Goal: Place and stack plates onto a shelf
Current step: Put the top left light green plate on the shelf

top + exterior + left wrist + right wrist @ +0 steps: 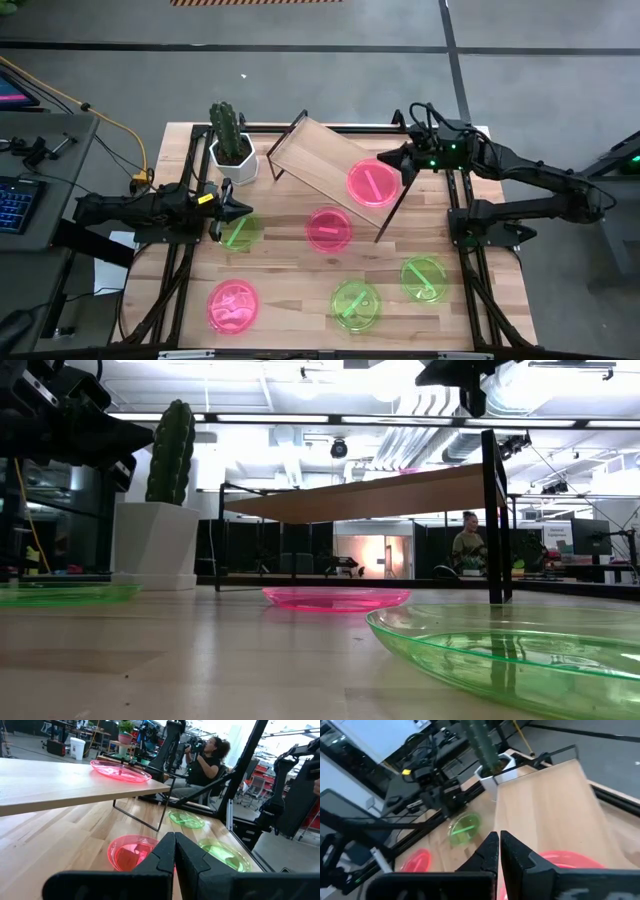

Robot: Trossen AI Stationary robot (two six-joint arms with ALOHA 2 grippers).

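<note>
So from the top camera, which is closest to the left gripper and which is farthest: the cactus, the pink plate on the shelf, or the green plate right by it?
From the left gripper:
1. Green plate, just beside the gripper.
2. Cactus, at the table's back edge.
3. Pink plate on the shelf, off toward the right arm.

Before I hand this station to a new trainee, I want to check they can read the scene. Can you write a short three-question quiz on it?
1. True or false: one pink plate lies on the shelf.
2. How many green plates lie on the tabletop? A) one B) two C) three
3. Fill in: the left tool hangs by the green plate near the ____ pot.

Key
1. True; the right tool hangs at its edge.
2. C: beside the left tool, and.
3. Cactus.
</note>
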